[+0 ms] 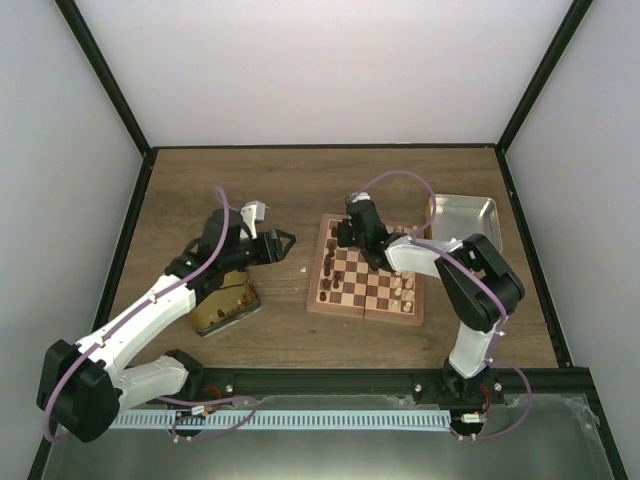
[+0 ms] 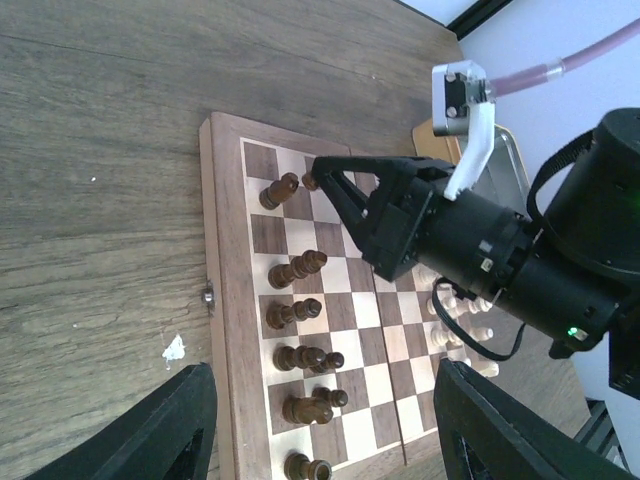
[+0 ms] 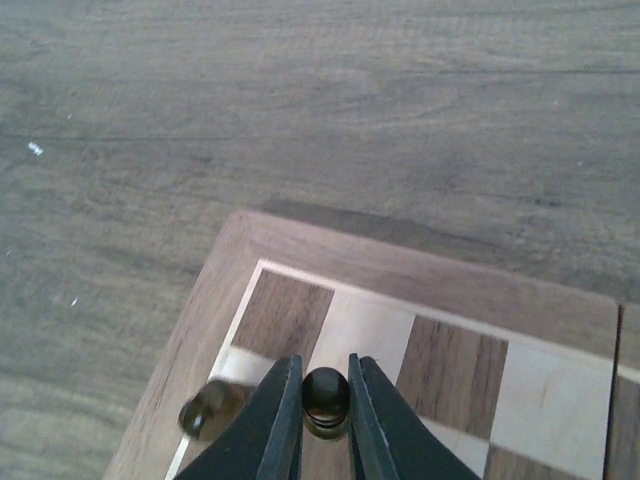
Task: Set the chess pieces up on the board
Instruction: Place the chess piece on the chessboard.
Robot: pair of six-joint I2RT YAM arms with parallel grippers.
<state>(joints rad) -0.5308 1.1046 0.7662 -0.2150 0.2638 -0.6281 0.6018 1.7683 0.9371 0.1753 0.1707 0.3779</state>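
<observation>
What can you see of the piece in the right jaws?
The piece is small, dark brown, glossy and wood-looking, with a round head above a ribbed collar; its lower part is hidden. The right jaws pinch its head from both sides. It hangs over the board's corner squares, beside another dark piece; whether it touches the board is unclear.

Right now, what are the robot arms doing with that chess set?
The right gripper is pinching a small dark chess piece near the far left corner of the board. The left gripper hangs open beside the board, holding nothing. Other dark pieces stand along the board's left side, and pale ones on its right.
</observation>
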